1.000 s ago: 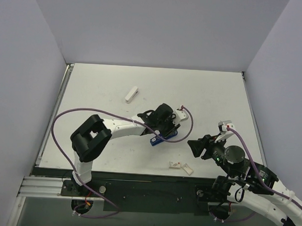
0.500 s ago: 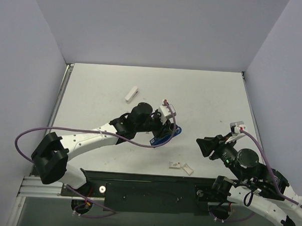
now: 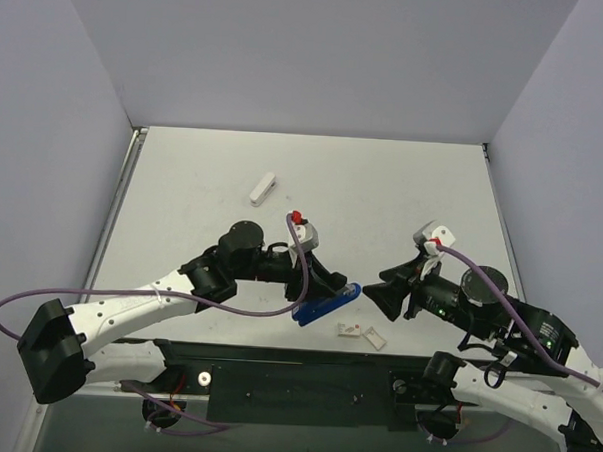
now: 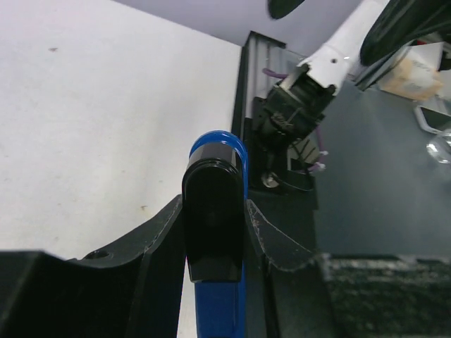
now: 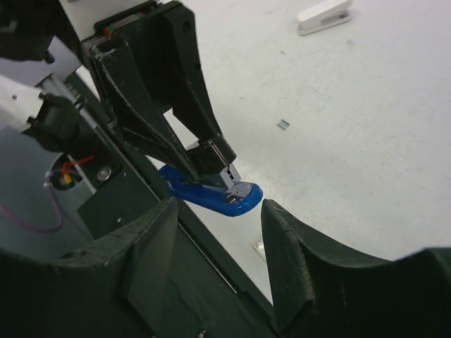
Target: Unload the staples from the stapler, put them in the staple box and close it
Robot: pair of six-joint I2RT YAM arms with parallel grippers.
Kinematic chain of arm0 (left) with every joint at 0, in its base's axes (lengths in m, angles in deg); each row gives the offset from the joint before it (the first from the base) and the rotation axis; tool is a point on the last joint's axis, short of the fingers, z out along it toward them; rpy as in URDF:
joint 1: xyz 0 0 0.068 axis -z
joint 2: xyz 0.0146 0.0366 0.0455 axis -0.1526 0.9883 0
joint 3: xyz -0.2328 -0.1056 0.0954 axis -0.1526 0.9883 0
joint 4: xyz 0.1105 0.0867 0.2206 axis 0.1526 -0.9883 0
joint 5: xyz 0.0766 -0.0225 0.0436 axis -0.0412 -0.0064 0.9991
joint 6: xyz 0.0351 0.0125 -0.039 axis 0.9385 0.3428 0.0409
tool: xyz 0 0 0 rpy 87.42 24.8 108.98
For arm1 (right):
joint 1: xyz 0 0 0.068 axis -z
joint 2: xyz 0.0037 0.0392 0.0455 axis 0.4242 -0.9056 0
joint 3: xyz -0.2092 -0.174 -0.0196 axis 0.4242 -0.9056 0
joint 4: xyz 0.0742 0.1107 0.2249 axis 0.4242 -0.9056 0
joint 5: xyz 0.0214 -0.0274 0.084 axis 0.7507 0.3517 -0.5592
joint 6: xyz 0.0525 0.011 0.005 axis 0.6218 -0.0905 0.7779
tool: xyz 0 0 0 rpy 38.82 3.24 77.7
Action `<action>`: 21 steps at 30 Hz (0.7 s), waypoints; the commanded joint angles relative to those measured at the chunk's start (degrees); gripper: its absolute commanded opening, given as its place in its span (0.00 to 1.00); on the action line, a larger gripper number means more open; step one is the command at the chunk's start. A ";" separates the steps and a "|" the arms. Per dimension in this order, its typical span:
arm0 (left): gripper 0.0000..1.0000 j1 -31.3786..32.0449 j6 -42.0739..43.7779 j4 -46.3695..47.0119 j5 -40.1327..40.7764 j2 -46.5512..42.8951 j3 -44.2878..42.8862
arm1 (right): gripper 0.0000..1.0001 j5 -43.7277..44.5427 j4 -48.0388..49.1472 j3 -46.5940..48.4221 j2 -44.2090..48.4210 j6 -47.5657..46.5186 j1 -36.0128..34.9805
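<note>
Since the frame half a second ago, my left arm has drawn the blue stapler back toward the near edge of the table. My right gripper has swung in toward it from the right.

Left gripper: jaws closed on the blue stapler, one finger on each side of its black upper arm. The left wrist view shows that arm pinched between my fingers, with the blue base showing above and below it. The stapler's front end points toward my right gripper. The base is well clear of the table.

Right gripper: jaws part open, holding nothing. The stapler's front end sits in line with the gap between them, near but apart.

Staples: two small pale pieces lie on the table at its near edge, the second just beside the first. They lie just nearer the bases than the stapler's front end, between the two grippers, and touch neither pair of jaws.

One tiny grey bit lies on the table beyond the stapler and is too small to identify.

White stapler: lying farther back on the table, well apart from both grippers.
</note>
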 commanded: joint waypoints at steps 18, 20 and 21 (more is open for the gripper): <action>0.00 0.88 -15.53 22.86 -14.73 -9.69 7.28 | 0.51 -26.37 -3.28 7.41 -12.37 -16.62 -3.41; 0.00 0.97 -15.61 23.03 -14.82 -9.87 7.37 | 0.51 -25.84 -3.10 7.59 -13.34 -16.79 -4.03; 0.00 1.06 -15.79 23.21 -14.82 -9.96 7.37 | 0.51 -25.75 -2.75 7.59 -13.69 -16.71 -4.29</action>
